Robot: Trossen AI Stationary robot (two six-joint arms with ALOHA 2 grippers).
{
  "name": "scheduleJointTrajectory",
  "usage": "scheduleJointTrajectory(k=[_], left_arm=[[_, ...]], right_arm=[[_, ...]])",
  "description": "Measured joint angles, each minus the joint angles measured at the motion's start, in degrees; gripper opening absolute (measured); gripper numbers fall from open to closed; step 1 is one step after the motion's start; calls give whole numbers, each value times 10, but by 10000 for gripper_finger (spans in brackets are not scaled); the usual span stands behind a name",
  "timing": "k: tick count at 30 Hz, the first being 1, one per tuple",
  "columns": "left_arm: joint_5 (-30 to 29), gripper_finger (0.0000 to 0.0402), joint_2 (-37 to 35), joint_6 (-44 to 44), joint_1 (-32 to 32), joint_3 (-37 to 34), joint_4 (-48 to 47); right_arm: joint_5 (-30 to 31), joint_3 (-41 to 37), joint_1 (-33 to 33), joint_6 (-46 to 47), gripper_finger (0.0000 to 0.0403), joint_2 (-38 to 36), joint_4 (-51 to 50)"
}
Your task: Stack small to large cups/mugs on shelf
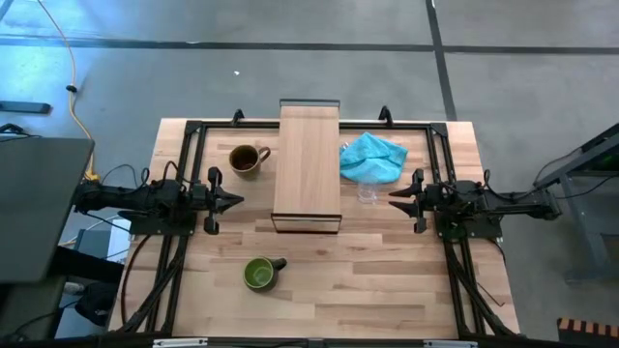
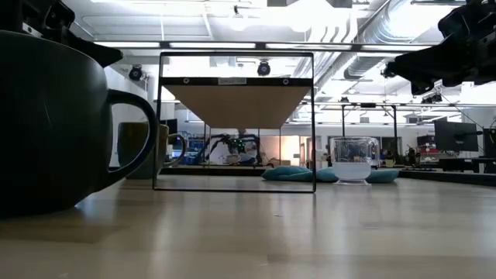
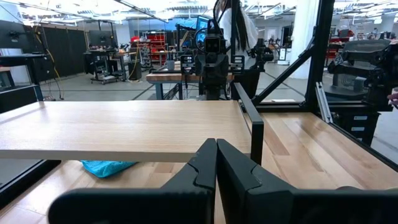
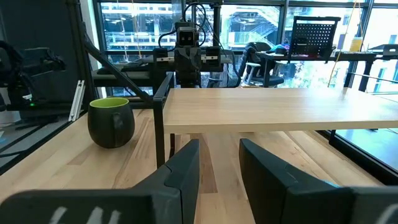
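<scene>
The shelf [image 1: 308, 164], a light-wood board in a dark frame, stands raised at the table's middle. The brown-tan mug [image 1: 248, 159] stands upright on the table left of it. The dark green mug [image 1: 260, 273] stands upright near the front, and fills the left of the low view [image 2: 54, 116]. The clear glass cup [image 1: 368, 193] stands right of the shelf, beside the cloth. My left gripper [image 1: 237, 201] hovers shut and empty left of the shelf. My right gripper [image 1: 392, 200] hovers open and empty right of it, close to the glass cup.
A turquoise cloth [image 1: 372, 157] lies crumpled on the table right of the shelf, behind the glass cup. A dark frame [image 1: 193, 130] runs round the table's back and sides. Bare tabletop lies in front of the shelf, around the green mug.
</scene>
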Motion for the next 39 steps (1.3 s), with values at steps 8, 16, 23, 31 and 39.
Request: scheduleJointTrajectory(k=[8,16,23,31,39], left_arm=[[0,1,0,0,0,0,0],[0,1,0,0,0,0,0],[-5,1,0,67,0,0,3],[-8,1,0,87,0,0,5],[40,1,0,-114,0,0,14]], right_arm=[[0,0,0,63,106,0,1],[0,0,0,324,106,0,1],[0,0,0,400,106,0,1],[0,0,0,401,106,0,12],[1,0,0,400,106,0,90]])
